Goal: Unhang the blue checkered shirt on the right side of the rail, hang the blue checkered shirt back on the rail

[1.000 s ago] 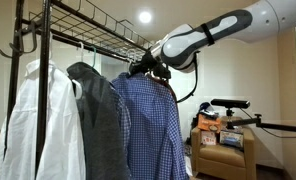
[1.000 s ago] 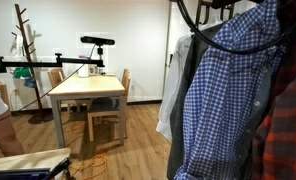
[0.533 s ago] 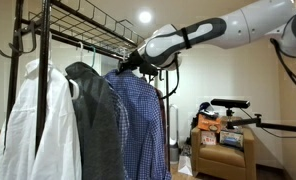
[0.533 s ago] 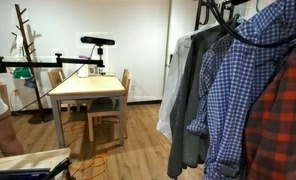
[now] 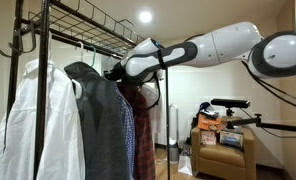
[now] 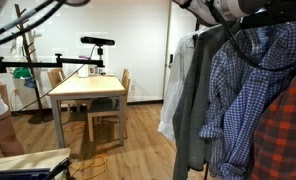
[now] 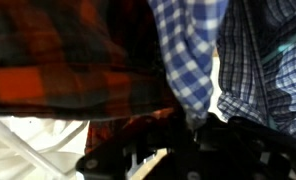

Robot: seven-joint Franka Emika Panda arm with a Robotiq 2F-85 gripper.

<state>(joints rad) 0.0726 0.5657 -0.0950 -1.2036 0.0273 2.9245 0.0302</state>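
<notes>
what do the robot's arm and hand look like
The arm is glossy white, built of rounded tubular segments with darker bands at the joints. The hand is black and blocky. A thin black cable trails under the arm.

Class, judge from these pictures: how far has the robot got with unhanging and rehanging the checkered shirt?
Done: the blue checkered shirt, held clear a second ago, has been unhung. In hand: the hand is at the rail with it. Left: seating the hook, unseen here, and letting go.
</notes>
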